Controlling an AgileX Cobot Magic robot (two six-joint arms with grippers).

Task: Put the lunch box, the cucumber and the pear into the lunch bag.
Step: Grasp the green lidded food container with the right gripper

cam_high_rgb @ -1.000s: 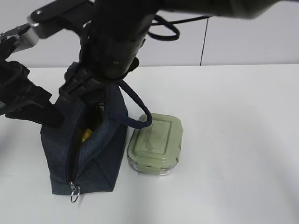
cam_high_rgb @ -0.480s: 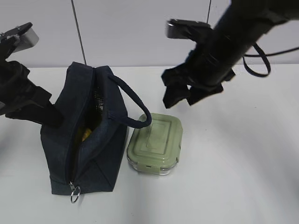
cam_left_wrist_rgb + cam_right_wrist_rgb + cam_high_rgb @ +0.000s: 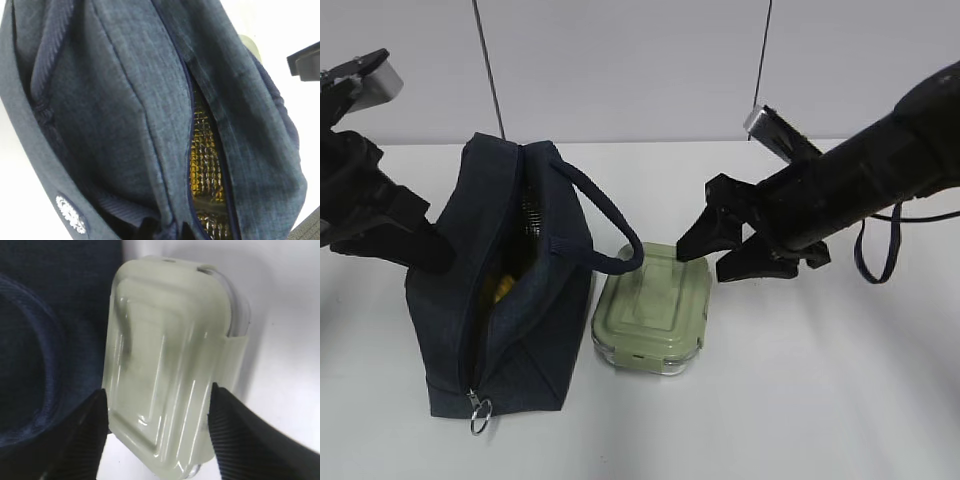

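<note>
One open tool above lunch box

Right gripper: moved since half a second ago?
Yes. The right gripper has dropped and shifted right in the exterior view, from above the lunch box to level with its far end, open jaws straddling the lid.

table: white, matte | wall: pale grey panels | seams: two dark vertical lines
</note>
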